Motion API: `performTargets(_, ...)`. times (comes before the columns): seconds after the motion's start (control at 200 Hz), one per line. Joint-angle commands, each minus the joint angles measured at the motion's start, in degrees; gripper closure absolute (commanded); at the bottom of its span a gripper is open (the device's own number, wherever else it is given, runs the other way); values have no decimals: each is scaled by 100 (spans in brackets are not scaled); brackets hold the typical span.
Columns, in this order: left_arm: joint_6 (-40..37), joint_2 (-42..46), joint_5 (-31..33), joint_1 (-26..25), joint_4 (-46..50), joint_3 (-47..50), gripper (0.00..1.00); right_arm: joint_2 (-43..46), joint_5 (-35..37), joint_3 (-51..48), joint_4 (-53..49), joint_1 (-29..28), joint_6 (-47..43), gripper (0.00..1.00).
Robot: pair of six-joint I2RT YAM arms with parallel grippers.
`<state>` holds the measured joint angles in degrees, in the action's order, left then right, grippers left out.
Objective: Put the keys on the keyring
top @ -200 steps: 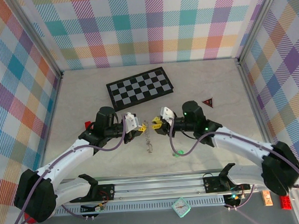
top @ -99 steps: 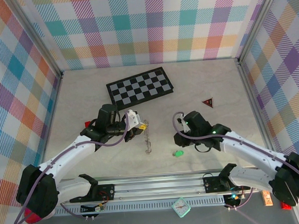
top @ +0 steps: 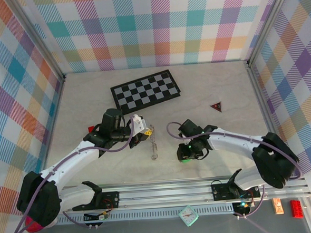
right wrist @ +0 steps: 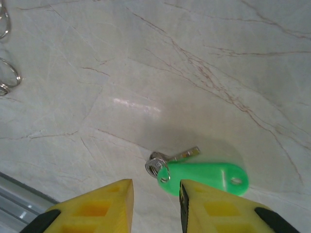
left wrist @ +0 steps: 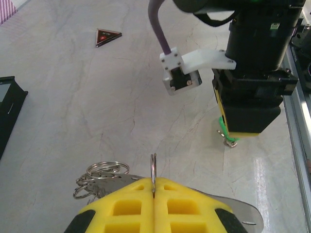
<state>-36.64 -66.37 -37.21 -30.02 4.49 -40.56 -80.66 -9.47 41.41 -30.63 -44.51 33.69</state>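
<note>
We were at the pickup step. The left gripper (left wrist: pixel 153 182) was pressed together on the thin wire loop of the keyring (left wrist: pixel 153 170), holding it on edge near the middle of the table (top: pixel 91 94), while the rest of it, a metal plate with rings, was held up in the air, well above the table. The right gripper (right wrist: pixel 155 187) pointed down with its jaws spread and nothing between them. It hung just above the green key (right wrist: pixel 209 178), which lay flat toward the near edge, right of the keyring's tail.

We judged that the next move called for a short descent and a close on the key's green head or its small ring (both thin and flat on the table, so the fingers could slip off). The key would then have to be carried to the held loop.

A second earlier, the right gripper had been up beside the left one, nearly tip to tip. It had since swung toward the near edge and opened wider. The green key had not moved.
</note>
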Motion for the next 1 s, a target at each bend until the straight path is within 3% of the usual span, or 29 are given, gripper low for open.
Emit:
performTargets(0.0,5,141,-85,-48,2,-87,100,-148,95,181,-5,-82,87,70)
performTargets(0.375,-15,173,-32,-74,-1,-71,100,-383,315,265,-97,-223,145,73)
performTargets(0.995,-53,186,12,-92,26,-67,100,-302,474,411,-238,-334,144,100)
